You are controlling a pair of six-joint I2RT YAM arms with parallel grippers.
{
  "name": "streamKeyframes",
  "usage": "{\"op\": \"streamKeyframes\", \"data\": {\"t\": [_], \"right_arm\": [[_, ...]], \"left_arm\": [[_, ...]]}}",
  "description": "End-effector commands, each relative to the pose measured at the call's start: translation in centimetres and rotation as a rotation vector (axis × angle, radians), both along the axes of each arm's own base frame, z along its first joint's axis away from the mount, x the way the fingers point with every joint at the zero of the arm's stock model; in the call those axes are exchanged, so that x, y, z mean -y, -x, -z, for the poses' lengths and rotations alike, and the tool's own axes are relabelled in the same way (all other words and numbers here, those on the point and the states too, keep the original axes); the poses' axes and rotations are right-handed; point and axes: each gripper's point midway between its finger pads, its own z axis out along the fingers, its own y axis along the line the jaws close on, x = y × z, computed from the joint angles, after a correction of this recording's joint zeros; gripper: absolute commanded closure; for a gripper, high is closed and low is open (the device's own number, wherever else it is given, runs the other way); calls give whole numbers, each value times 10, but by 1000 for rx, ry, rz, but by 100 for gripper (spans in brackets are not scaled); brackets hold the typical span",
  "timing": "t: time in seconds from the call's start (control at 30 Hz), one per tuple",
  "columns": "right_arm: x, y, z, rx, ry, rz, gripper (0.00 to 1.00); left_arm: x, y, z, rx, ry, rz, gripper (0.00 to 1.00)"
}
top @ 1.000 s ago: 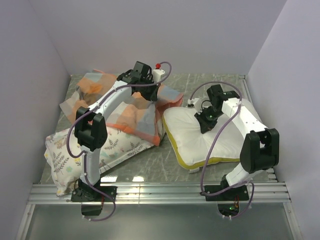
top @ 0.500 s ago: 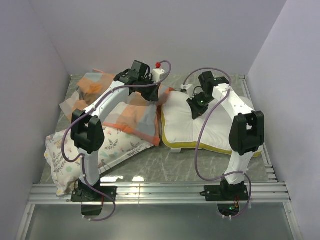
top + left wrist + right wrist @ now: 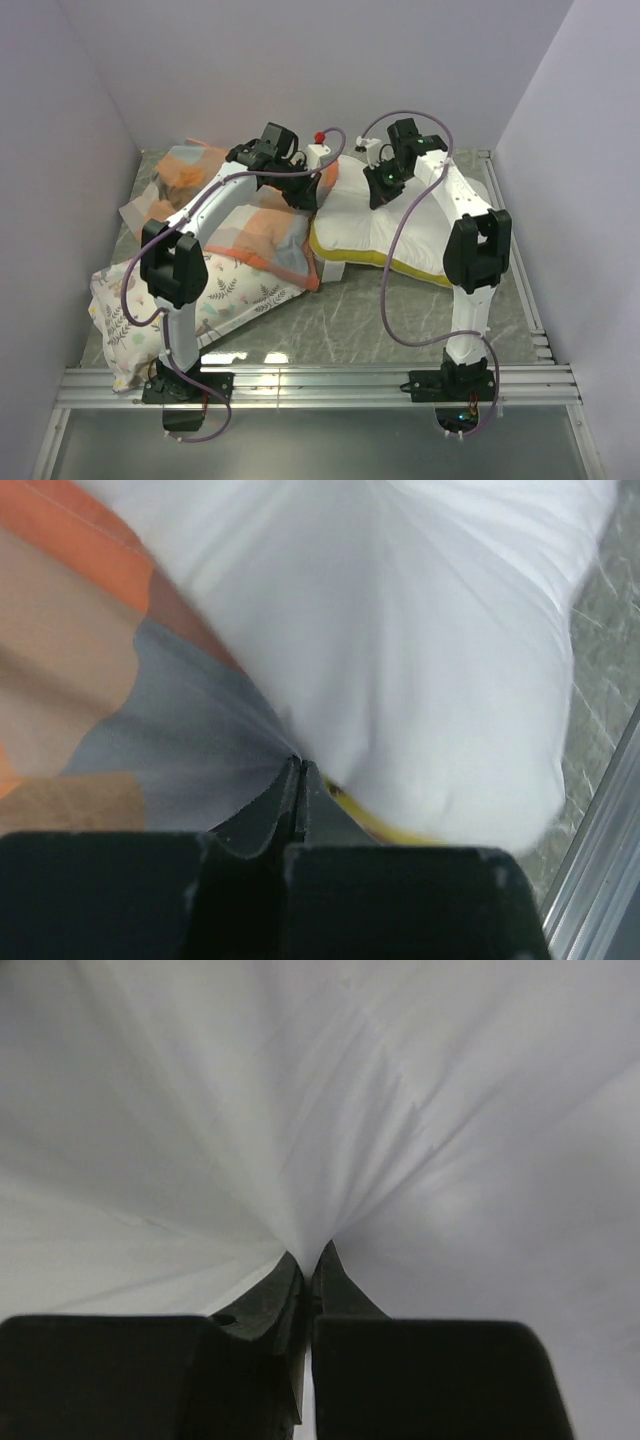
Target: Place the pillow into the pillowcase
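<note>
Starting at the near edge, both arm bases sit on the metal rail (image 3: 320, 385). Just beyond, at about 8 o'clock on the table (image 3: 350, 320), the flower-printed white pillow (image 3: 130, 315) lies flat (not our concern). Its far side is tucked under the pillowcase (image 3: 265, 225), whose orange, peach and grey-blue checks are spread from the middle out toward 10 o'clock.

Over at 1 o'clock, the pillow (image 3: 400, 235) lies cream-white with its yellow band along the near edge. Its left end is pushed right up against the case's right edge. Whether any of it is inside yet I cannot tell from above.

Further back, the right gripper (image 3: 307, 1258) has its jaws pressed together, pinching the pillow's far part, and the white cloth puckers into the tips.

At 12 o'clock, the left gripper (image 3: 300, 765) is clamped tight too. It nips a grey-blue check at the pillowcase's edge, folds fanning from the tips and the white pillow bulging just beside it.
</note>
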Motion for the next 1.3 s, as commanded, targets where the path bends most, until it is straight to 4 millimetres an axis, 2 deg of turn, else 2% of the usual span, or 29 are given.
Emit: {"op": "streamKeyframes", "data": {"t": [0.0, 0.1, 0.17, 0.23, 0.27, 0.37, 0.4, 0.43, 0.47, 0.5, 0.53, 0.57, 0.6, 0.63, 0.67, 0.7, 0.73, 0.77, 0.8, 0.83, 0.9, 0.93, 0.97, 1.0, 1.03, 1.1, 1.17, 1.2, 1.27], "right_arm": [[14, -57, -25, 182, 4, 206, 100], [17, -76, -13, 220, 37, 320, 100], [25, -80, -4, 242, 98, 381, 100], [23, -85, 1, 245, 93, 414, 100], [20, -86, 3, 230, 79, 416, 100], [1, -80, 10, 185, 38, 399, 100], [-3, -77, 12, 171, 28, 397, 100], [-8, -74, 11, 151, 5, 405, 100], [-16, -70, 10, 130, -26, 392, 100], [-22, -66, 8, 116, -46, 388, 100], [-26, -64, 5, 102, -69, 401, 100], [-29, -62, 4, 92, -83, 402, 100], [-34, -60, 2, 85, -101, 398, 100], [-36, -59, 0, 71, -121, 422, 100], [-38, -59, 0, 60, -133, 426, 100], [-42, -58, -1, 44, -157, 422, 100], [-47, -56, -1, 30, -175, 407, 100], [-49, -55, 5, 16, -172, 392, 97], [-48, -54, 8, 5, -165, 374, 87], [-45, -46, 8, -10, -141, 310, 67], [-31, -29, 8, -13, -103, 231, 50], [-25, -23, 4, -8, -124, 202, 20], [-20, -17, -6, 27, -131, 175, 10], [-16, -15, -35, 153, -141, 110, 6], [-12, -1, -28, 161, -122, 82, 5], [-14, 16, -44, 277, -115, -31, 4], [-29, 32, -46, 333, -109, -122, 3], [-32, 38, -37, 370, -86, -180, 2], [-43, 47, -34, 430, -62, -239, 2]], "left_arm": [[1, 30, -43, 14, 79, 103, 100], [0, 31, -41, -16, 83, 129, 100], [-7, 30, -42, -41, 105, 145, 99], [-13, 19, -38, -62, 104, 103, 94], [-17, 14, -34, -65, 85, 74, 79], [-27, -1, -31, -33, 48, -21, 48], [-32, 1, -19, -58, 28, -62, 45], [-36, 3, -28, -25, 30, -85, 44], [-41, -3, -27, 15, 14, -121, 42], [-48, 5, -11, -19, -12, -156, 39], [-52, 11, -21, 12, -1, -167, 38], [-55, 12, -21, 31, -9, -181, 31], [-59, 22, -8, 0, -26, -197, 29], [-58, 29, -14, 21, -24, -202, 19], [-58, 34, -12, 22, -29, -206, 18], [-61, 41, 1, 2, -54, -220, 17], [-59, 47, -1, 18, -56, -224, 17], [-60, 49, 3, 19, -65, -237, 17], [-62, 51, 8, 12, -69, -251, 16], [-62, 52, 7, 14, -66, -253, 16], [-63, 50, 4, 2, -54, -265, 16], [-63, 50, -1, -27, -12, -257, 16], [-63, 48, -4, -45, 15, -261, 15], [-62, 46, -10, -65, 49, -272, 14], [-63, 44, -17, -80, 92, -267, 14], [-63, 42, -24, -79, 117, -276, 12], [-64, 40, -28, -66, 134, -280, 11], [-64, 39, -31, -65, 142, -287, 10], [-66, 35, -35, -60, 159, -306, 9]]}}
